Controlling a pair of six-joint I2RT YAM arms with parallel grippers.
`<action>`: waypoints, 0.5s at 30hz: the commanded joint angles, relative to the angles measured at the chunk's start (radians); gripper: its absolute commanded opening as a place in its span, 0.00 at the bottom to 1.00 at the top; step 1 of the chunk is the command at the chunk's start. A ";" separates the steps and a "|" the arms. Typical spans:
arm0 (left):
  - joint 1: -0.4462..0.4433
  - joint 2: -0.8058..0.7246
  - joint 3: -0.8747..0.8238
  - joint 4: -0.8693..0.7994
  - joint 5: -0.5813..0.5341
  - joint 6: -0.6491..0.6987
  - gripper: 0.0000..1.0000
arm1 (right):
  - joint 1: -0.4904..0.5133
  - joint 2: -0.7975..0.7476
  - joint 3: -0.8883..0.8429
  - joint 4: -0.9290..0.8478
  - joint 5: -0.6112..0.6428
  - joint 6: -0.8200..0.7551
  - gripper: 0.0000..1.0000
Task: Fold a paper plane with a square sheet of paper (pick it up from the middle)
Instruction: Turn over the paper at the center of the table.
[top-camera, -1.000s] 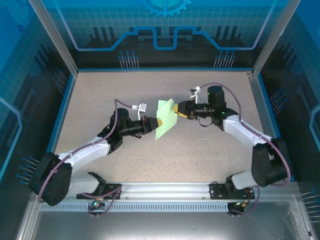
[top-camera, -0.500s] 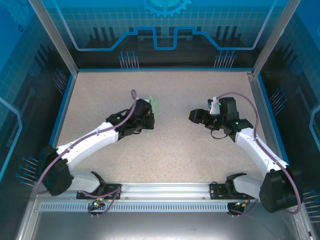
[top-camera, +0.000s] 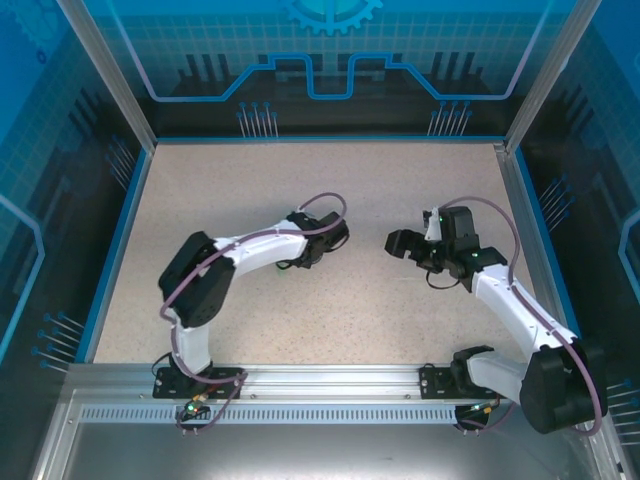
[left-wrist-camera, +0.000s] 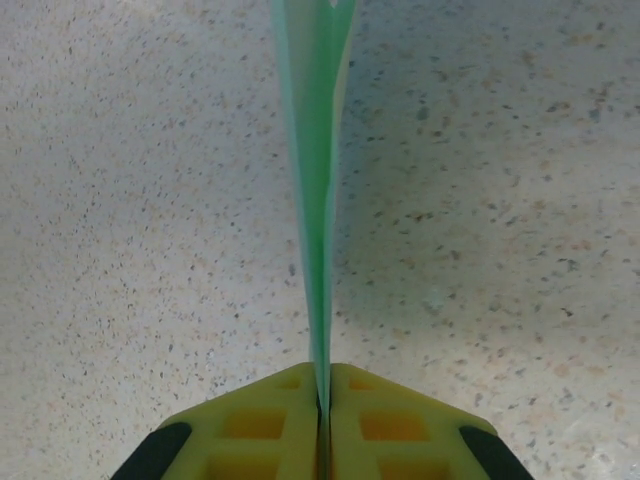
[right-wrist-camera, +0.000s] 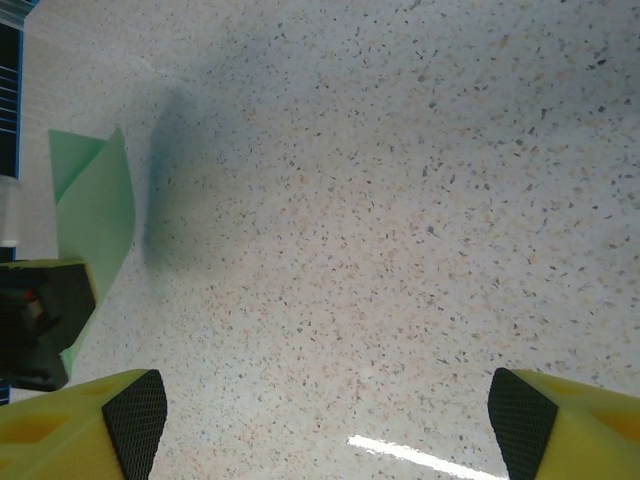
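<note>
Two grippers are near the middle of the speckled table (top-camera: 220, 190), with a gap between them. The left gripper (left-wrist-camera: 322, 405) has its yellow fingers pressed together on the sheet of pale green paper (left-wrist-camera: 315, 180). The left wrist view shows the sheet edge-on and folded thin, running straight out from the pinch. The right gripper (right-wrist-camera: 325, 430) is spread wide with nothing between its fingers. Its wrist view catches the green sheet at the far left.
</note>
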 joint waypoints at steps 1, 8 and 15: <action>-0.033 0.072 0.068 -0.076 -0.047 -0.031 0.12 | -0.027 -0.017 -0.019 -0.024 0.025 -0.018 0.87; -0.043 0.080 0.049 0.171 0.315 0.044 0.47 | -0.044 -0.003 -0.068 0.076 -0.071 -0.024 0.87; 0.003 -0.065 -0.051 0.371 0.564 0.040 0.72 | -0.035 0.011 -0.062 0.089 -0.091 -0.046 0.87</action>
